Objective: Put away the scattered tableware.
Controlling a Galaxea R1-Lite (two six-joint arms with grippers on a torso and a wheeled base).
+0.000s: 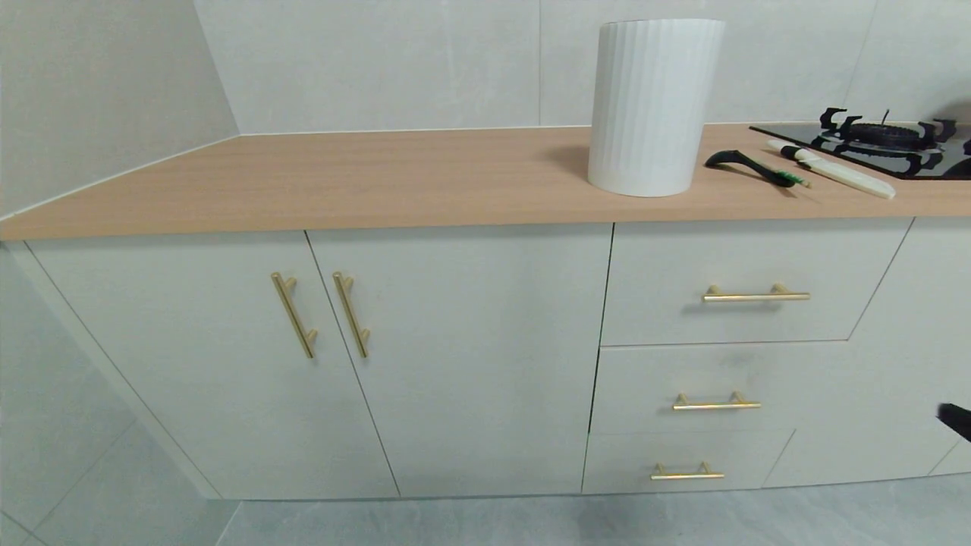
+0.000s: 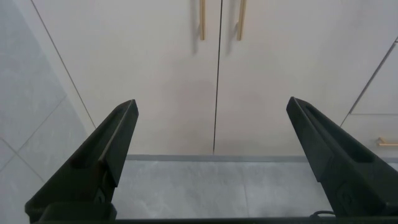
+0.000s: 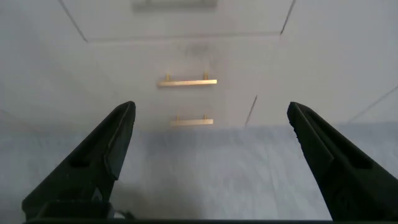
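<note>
Tableware lies untouched toward the counter's point(image 1: 341, 182) right end: a black-handled utensil point(image 1: 747, 167) just beside the white ribbed holder point(image 1: 654, 106), and a white knife point(image 1: 831, 171) past it, along the hob's point(image 1: 880, 144) near edge. Left gripper point(image 2: 211, 107) hangs low before the cabinet doors point(image 2: 217, 62), jaws spread wide and empty; right gripper point(image 3: 211, 109) likewise, facing the drawers point(image 3: 186, 81). This looks like the approach step — next, the right arm likely needs to reach in low, aligned on the middle drawer's handle.
</note>
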